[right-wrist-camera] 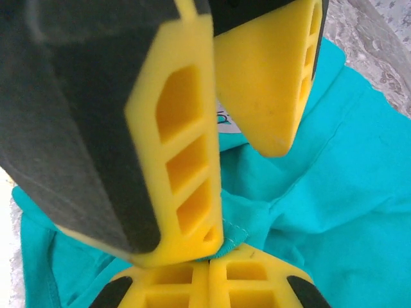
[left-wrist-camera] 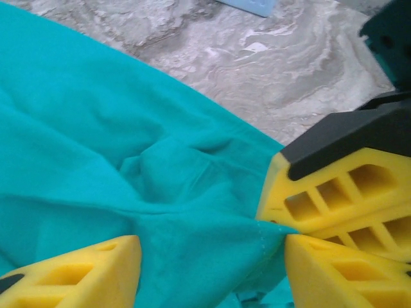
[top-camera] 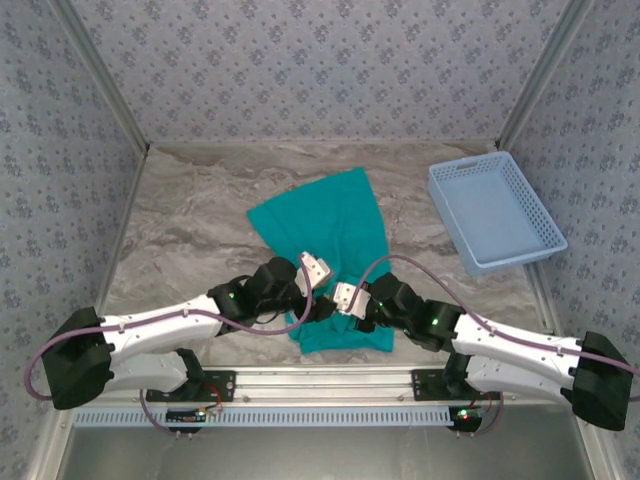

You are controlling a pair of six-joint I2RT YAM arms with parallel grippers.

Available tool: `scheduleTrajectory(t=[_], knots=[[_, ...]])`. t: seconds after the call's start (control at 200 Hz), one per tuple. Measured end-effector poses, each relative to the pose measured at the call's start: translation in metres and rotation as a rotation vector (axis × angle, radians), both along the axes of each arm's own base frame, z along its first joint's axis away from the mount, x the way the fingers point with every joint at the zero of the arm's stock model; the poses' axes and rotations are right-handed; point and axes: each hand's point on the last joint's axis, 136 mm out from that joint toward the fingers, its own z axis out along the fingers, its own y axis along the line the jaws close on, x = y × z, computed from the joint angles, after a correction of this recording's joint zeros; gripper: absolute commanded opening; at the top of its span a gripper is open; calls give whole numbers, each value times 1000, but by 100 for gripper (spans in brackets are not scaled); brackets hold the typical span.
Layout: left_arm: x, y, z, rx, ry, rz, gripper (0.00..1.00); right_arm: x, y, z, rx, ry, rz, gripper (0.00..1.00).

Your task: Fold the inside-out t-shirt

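The soft teal-green cloth t-shirt (top-camera: 330, 215) lies mid-frame on the grey marble desk (top-camera: 200, 210) between flowery walls (top-camera: 300, 60). Left tool (left-wrist-camera: 212, 273) is wide; right tool (right-wrist-camera: 210, 266) pinches the shirt.

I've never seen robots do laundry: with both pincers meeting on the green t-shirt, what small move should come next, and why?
Probably the left pincer should close on the teal t-shirt. Its fingers stand open astride a fold of it, right beside the right pincer, which is shut on the stitched edge. Two grips would let them spread it out.
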Motion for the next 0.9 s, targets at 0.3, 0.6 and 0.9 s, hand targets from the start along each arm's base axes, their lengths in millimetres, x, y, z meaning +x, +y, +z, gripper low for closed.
scheduleTrajectory(t=[0.3, 0.6, 0.9], knots=[[-13, -7, -1, -38, -19, -102, 63, -1, -9, 6, 32, 42, -4, 0], [-27, -8, -19, -23, 9, -177, 68, -2, -9, 13, 65, 52, -3, 0], [-27, -1, -19, -30, -46, -195, 2, -3, -8, 16, 65, 58, 2, 0]])
